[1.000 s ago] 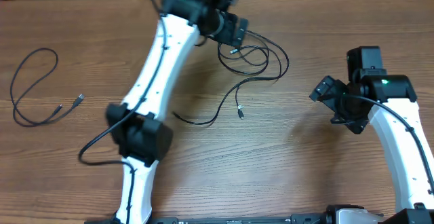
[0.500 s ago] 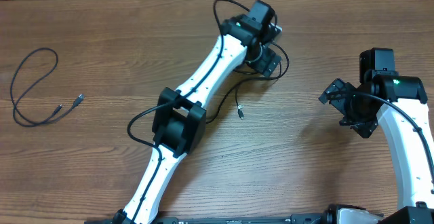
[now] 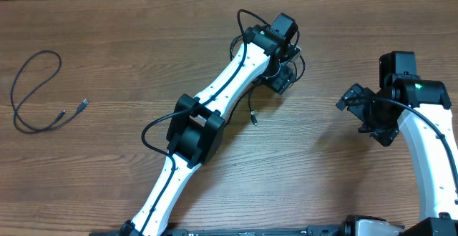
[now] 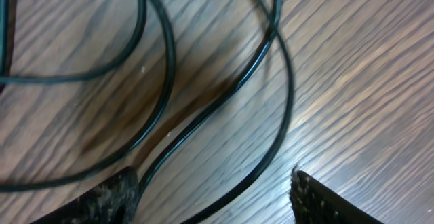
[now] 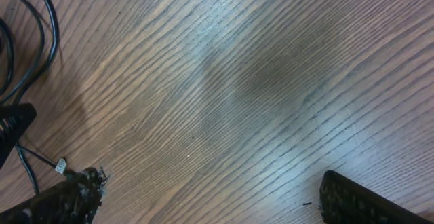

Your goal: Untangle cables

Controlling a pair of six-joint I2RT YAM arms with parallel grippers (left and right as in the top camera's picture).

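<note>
A tangle of thin black cables lies at the table's upper middle, mostly hidden under my left gripper. One strand trails down to a small plug. In the left wrist view, cable loops cross the wood close below. One strand runs between the fingertips of my left gripper, whose jaws stand apart and are not clamped on it. A separate cable lies looped at far left. My right gripper hovers open to the right of the tangle, over bare wood in its wrist view.
The wooden table spreads all around. The left arm crosses diagonally from the front edge to the tangle. In the right wrist view a cable curve and a small plug show at the left edge.
The left arm swung right and came down onto the tangle, and its jaws have narrowed. The right gripper shifted slightly right, then held still.
</note>
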